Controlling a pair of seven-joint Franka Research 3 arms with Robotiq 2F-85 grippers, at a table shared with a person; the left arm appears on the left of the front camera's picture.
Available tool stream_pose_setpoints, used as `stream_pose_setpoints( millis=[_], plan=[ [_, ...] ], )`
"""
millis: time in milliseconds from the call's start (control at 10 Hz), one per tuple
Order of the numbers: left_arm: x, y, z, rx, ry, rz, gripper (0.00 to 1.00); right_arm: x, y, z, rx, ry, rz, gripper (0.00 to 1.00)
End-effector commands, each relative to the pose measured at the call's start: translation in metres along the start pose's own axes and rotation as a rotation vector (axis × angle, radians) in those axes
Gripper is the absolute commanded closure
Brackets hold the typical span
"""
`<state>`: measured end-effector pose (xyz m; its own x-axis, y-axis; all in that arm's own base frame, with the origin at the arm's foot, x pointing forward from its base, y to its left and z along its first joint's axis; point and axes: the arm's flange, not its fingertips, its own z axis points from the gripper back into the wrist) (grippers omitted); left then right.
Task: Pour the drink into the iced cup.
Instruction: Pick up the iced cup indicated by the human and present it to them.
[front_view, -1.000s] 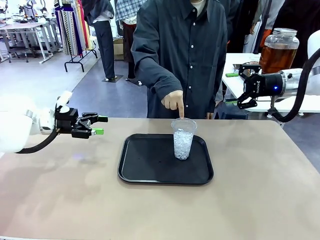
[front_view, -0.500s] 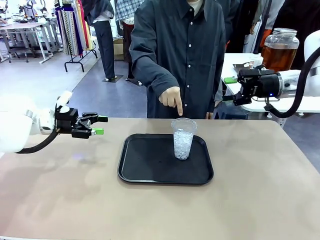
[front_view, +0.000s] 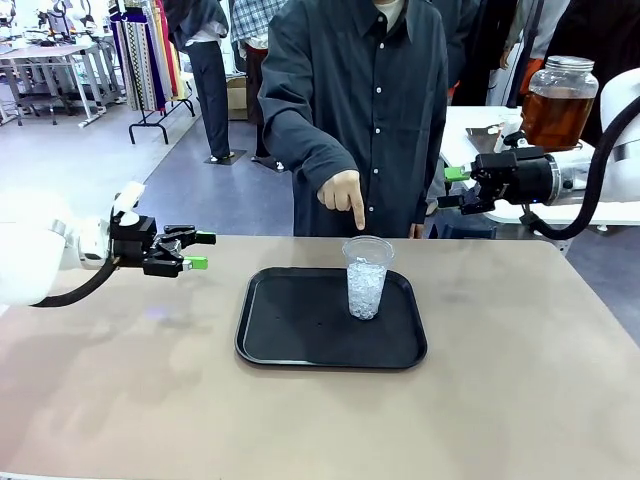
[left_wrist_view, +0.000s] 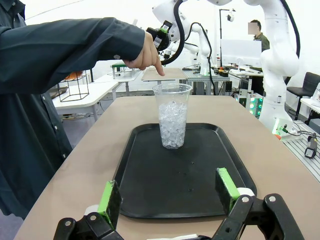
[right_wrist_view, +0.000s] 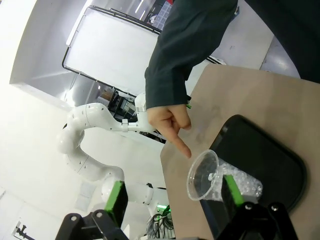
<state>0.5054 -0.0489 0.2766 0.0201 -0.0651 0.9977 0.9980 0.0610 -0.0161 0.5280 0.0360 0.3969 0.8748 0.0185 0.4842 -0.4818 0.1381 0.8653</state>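
R gripper (front_view: 450, 188) hangs in the air over the far R edge of the table (front_view: 120, 400), jaws spread wide, nothing btwn the green pads; they aim toward the middle, at the cup end of the tray. L gripper (front_view: 200, 251) hovers low over the table's L side, jaws spread too, empty, facing the black tray (front_view: 270, 345). The iced cup (front_view: 367, 277) stands upright on the tray's far R part, clear plastic, ice to abt three-quarters up, no liquid in it that I can see. The person's hand (front_view: 345, 195) is just above its rim, index finger pointing down into it, not touching as far as I can tell. The drink (front_view: 548, 118) is well apart from all this: amber, inside a big glass jar (front_view: 560, 72) w/ metal lid, on a white side table (front_view: 472, 125) behind the R arm. So prob. nothing poured yet; the step looks like going for the iced cup. To do it well, imo: R arm is nearest, so bring it on to the iced cup. Jar looks heavy, smooth and wide for these jaws, so a firm low hold or both arms. Keep the cup upright on the tray, wait till the finger clears the rim, and pour slow since ice splashes.
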Motion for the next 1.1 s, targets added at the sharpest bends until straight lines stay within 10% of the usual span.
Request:
stream_pose_setpoints(
  millis=[0, 100, 700, 1000],
  plan=[
    [0.001, -0.001, 0.000, 0.002, 0.000, -0.001, 0.00, 0.002, 0.002, 0.000, -0.002, 0.000, 0.018, 0.00],
    [0.001, -0.001, 0.000, 0.002, 0.000, -0.001, 0.00, 0.000, 0.000, 0.000, 0.000, 0.000, 0.000, 0.00],
    [0.001, -0.001, 0.000, 0.002, 0.000, -0.001, 0.00, -0.046, -0.037, -0.015, -0.047, -0.035, 0.867, 0.00],
    [0.001, -0.001, 0.000, 0.002, 0.000, -0.001, 0.00, -0.065, -0.059, -0.028, -0.071, -0.060, 1.004, 0.00]
  ],
)
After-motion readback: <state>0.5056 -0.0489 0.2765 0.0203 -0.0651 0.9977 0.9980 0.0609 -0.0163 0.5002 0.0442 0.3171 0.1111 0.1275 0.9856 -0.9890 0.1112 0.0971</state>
